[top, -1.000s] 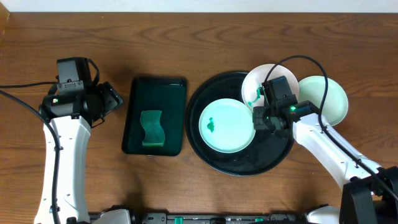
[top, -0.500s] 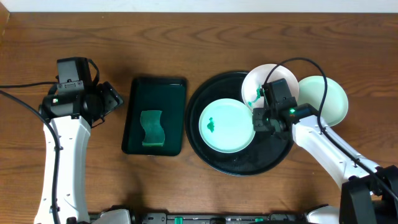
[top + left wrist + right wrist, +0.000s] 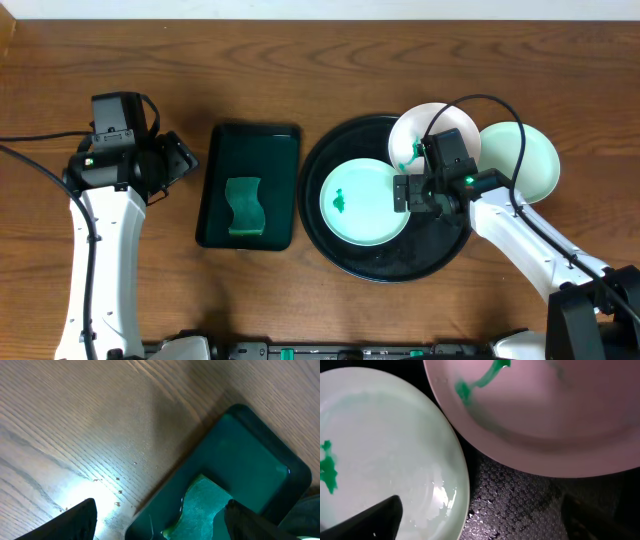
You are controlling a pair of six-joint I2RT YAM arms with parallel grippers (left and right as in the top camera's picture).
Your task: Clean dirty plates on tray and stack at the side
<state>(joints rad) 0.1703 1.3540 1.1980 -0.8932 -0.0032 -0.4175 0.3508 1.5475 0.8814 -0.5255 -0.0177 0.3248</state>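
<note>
The round black tray [image 3: 392, 266] holds a mint-green plate [image 3: 358, 205] with a green smear left of its centre. A white plate [image 3: 428, 128] with a green streak leans on the tray's back right rim. A second mint plate [image 3: 528, 160] lies on the table to the right of the tray. My right gripper [image 3: 418, 196] is open and holds nothing. In the right wrist view it [image 3: 482, 522] straddles the mint plate's [image 3: 380, 460] right rim, with the white plate [image 3: 545, 415] just beyond. My left gripper [image 3: 180, 157] hangs open and empty, left of the green tray.
A rectangular dark green tray [image 3: 248, 150] with a green sponge [image 3: 245, 207] stands between the arms. The left wrist view looks down on that tray's corner [image 3: 250, 455], the sponge [image 3: 202, 505] and bare wood. The right arm's cable arcs over the white plate.
My right gripper's jaws have spread wide apart over the mint plate's rim. The plates and the left arm have not moved.
</note>
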